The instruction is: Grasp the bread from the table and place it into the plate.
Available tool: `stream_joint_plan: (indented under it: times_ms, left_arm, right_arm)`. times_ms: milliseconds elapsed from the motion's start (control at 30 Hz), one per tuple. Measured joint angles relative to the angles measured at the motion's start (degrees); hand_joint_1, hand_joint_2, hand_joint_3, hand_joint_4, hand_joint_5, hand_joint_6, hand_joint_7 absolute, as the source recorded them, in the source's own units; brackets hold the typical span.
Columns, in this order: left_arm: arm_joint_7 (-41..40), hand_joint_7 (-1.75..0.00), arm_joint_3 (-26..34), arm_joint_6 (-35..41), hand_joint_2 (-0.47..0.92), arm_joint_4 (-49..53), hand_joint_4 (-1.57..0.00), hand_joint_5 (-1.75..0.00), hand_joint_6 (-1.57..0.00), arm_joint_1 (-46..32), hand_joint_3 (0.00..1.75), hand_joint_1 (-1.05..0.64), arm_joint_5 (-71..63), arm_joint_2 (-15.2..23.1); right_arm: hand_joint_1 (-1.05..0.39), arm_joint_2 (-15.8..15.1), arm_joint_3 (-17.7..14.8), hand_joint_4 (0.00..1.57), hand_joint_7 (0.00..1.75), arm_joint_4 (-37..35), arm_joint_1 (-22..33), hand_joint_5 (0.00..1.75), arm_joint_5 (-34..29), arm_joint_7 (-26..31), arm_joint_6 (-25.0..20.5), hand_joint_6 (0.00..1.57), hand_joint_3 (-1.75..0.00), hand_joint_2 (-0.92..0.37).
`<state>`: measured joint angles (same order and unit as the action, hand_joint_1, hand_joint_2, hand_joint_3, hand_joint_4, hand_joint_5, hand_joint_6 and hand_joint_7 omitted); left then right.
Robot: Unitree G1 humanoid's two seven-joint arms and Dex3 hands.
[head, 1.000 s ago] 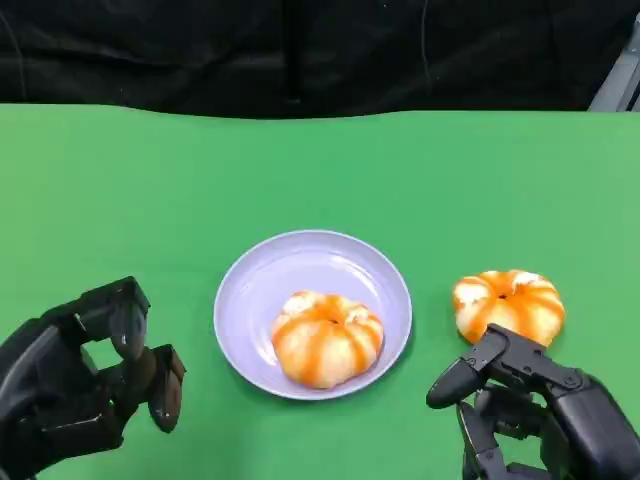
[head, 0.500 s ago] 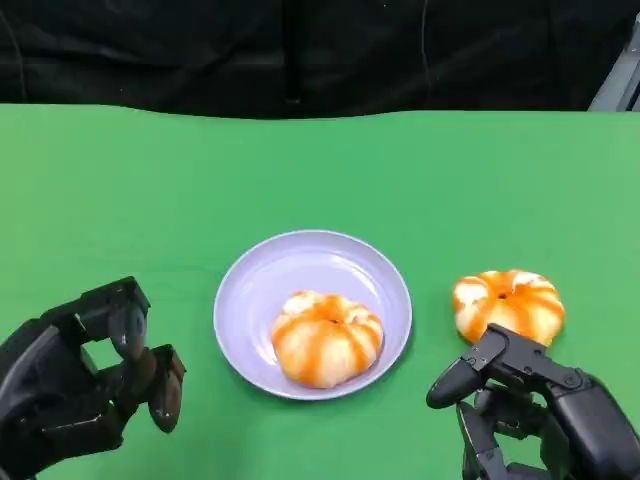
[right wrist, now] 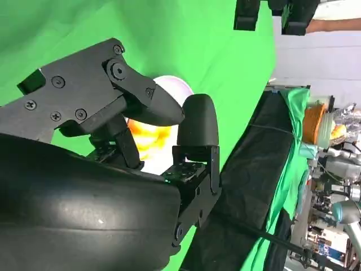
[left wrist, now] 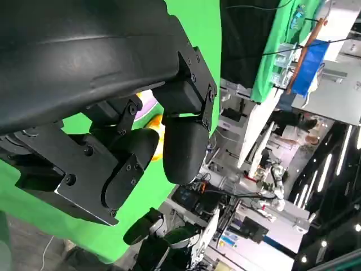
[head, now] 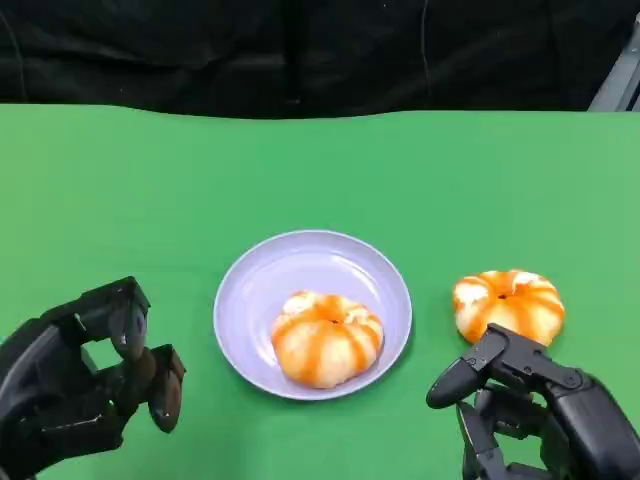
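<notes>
Fingers apart on left hand (head: 85, 375) and right hand (head: 535, 410); 2 breads: 1 on plate (head: 250, 290), 1 on table (head: 300, 170).

Green table (head: 150, 190), black backdrop (head: 200, 50).

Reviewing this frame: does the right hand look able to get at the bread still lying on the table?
Probably yes. The right hand is open and sits just short of the bread on the table, with bare green table around it. The plate lies to the left of that bread.

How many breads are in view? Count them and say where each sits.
2. One bread lies in the plate; the other bread sits on the green table, just beyond the right hand.
</notes>
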<state>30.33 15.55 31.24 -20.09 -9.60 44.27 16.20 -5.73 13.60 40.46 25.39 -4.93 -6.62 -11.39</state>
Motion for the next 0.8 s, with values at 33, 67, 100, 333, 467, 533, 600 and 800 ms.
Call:
stream_joint_plan:
  times_ms: [33,67,100,333,467,533,600,800]
  left_arm:
    - [0.0,-1.72,0.0,0.0,0.45,0.0,-0.89,-1.75,-0.80,0.0,1.51,-0.04,0.0,0.0]
    - [0.0,-1.72,0.0,0.0,0.45,0.0,-0.89,-1.75,-0.80,0.0,1.51,-0.04,0.0,0.0]
    - [0.0,-1.72,0.0,0.0,0.45,0.0,-0.89,-1.75,-0.80,0.0,1.51,-0.04,0.0,0.0]
    - [0.0,-1.72,0.0,0.0,0.45,0.0,-0.89,-1.75,-0.80,0.0,1.51,-0.04,0.0,0.0]
    - [0.0,-1.72,0.0,0.0,0.45,0.0,-0.89,-1.75,-0.80,0.0,1.51,-0.04,0.0,0.0]
    - [0.0,-1.72,0.0,0.0,0.45,0.0,-0.89,-1.75,-0.80,0.0,1.51,-0.04,0.0,0.0]
    - [0.0,-1.72,0.0,0.0,0.45,0.0,-0.89,-1.75,-0.80,0.0,1.51,-0.04,0.0,0.0]
    - [0.0,-1.72,0.0,0.0,0.45,0.0,-0.89,-1.75,-0.80,0.0,1.51,-0.04,0.0,0.0]
  right_arm:
    - [-0.06,0.0,0.0,0.77,1.45,0.0,0.0,1.75,0.0,0.0,0.0,0.72,-0.99,-0.68]
    - [-0.06,0.0,0.0,0.77,1.45,0.0,0.0,1.75,0.0,0.0,0.0,0.72,-0.99,-0.68]
    - [-0.06,0.0,0.0,0.77,1.45,0.0,0.0,1.75,0.0,0.0,0.0,0.72,-0.99,-0.68]
    - [-0.06,0.0,0.0,0.77,1.45,0.0,0.0,1.75,0.0,0.0,0.0,0.72,-0.99,-0.68]
    - [-0.06,0.0,0.0,0.77,1.45,0.0,0.0,1.75,0.0,0.0,0.0,0.72,-0.99,-0.68]
    - [-0.06,0.0,0.0,0.77,1.45,0.0,0.0,1.75,0.0,0.0,0.0,0.72,-0.99,-0.68]
    - [-0.06,0.0,0.0,0.77,1.45,0.0,0.0,1.75,0.0,0.0,0.0,0.72,-0.99,-0.68]
    - [-0.06,0.0,0.0,0.77,1.45,0.0,0.0,1.75,0.0,0.0,0.0,0.72,-0.99,-0.68]
